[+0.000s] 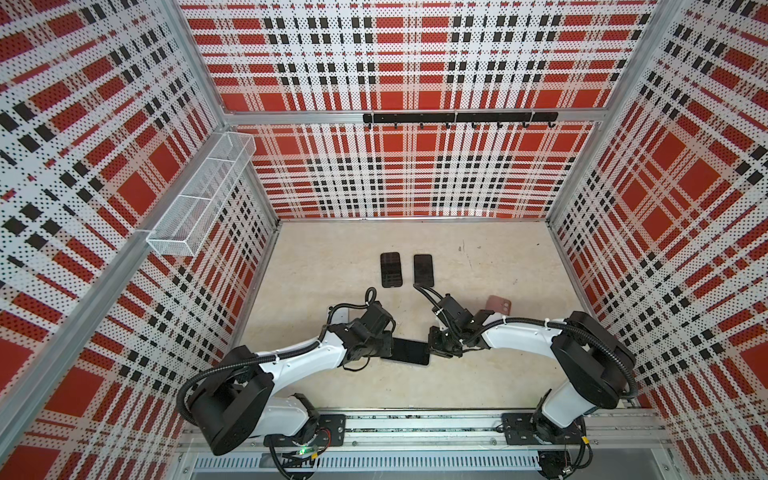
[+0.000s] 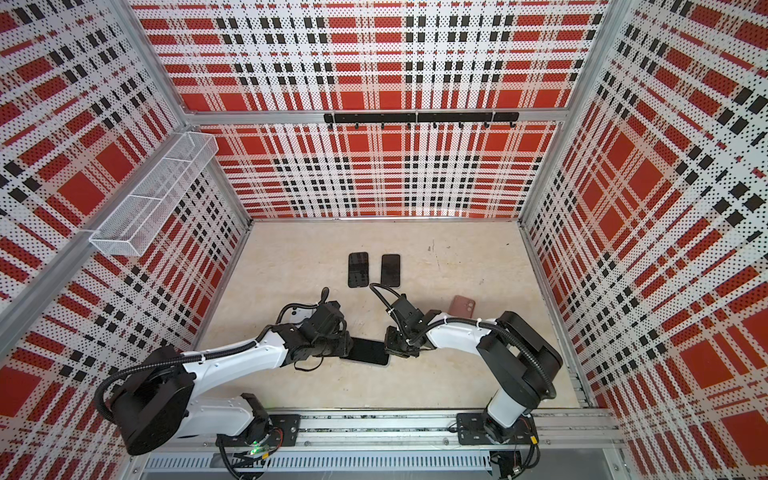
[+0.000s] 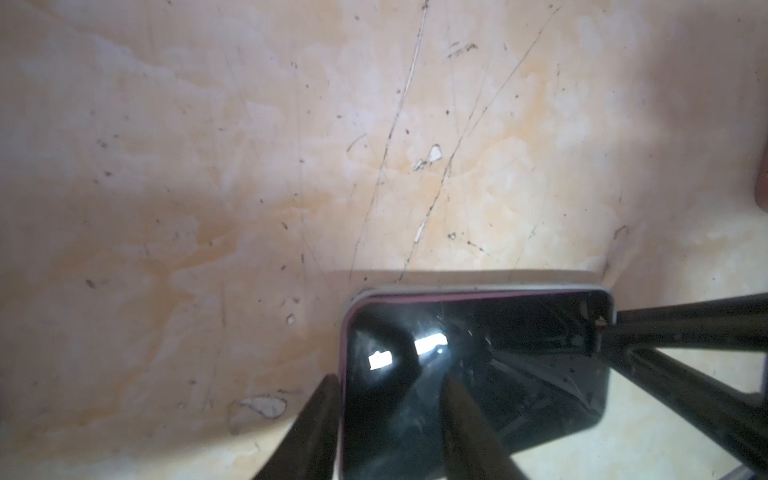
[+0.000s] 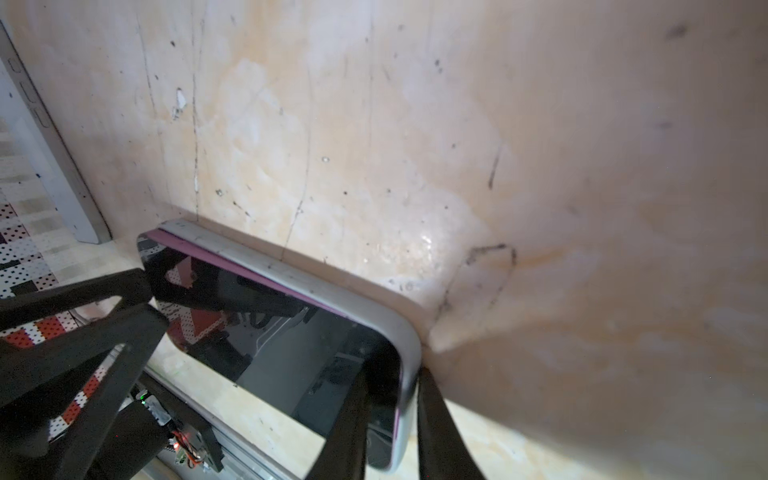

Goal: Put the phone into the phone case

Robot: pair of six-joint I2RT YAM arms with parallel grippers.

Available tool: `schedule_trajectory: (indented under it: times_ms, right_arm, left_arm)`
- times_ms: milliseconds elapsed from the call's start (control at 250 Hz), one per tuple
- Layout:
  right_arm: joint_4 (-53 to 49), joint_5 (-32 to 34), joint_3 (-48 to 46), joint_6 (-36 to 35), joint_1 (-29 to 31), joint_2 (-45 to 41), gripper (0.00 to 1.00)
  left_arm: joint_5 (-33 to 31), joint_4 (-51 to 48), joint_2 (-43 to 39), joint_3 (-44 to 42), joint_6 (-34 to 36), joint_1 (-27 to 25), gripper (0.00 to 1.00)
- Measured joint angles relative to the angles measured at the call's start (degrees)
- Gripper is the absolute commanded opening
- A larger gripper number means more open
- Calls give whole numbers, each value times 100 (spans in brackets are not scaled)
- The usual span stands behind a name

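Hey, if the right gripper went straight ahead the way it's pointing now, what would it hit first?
The phone in its grey case: the right gripper straddles that end. Past it, along the same line, sits the left gripper, though height is hard to judge.

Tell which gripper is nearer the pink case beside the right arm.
Right. The right gripper is at the end of the phone nearest the pink case; the left gripper is at its opposite end, farther off.
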Motion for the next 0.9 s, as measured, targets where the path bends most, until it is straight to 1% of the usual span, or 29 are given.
schedule_trajectory:
  times_ms: [64, 172, 532, 616, 792, 896]
  right_arm:
    - [-4, 2, 4, 15, 0, -2, 15]
    - [-39, 26, 17, 13, -11, -7, 12]
    - [-208, 26, 142, -20, -20, 55, 14]
    - [-234, 24, 164, -37, -20, 63, 17]
    - [-83, -39, 164, -140, -11, 133, 29]
    - [-20, -151, 162, -181, -13, 136, 33]
  left_arm:
    - [0, 2, 35, -11, 7, 2, 32]
    - [-28, 4, 85, -24, 0, 7, 27]
    - [-140, 7, 87, -28, -63, -11, 22]
    - [-203, 13, 92, -35, -107, -46, 18]
    - [-448, 24, 164, -33, -227, -129, 6]
    - [-673, 173, 243, -15, -345, -168, 3]
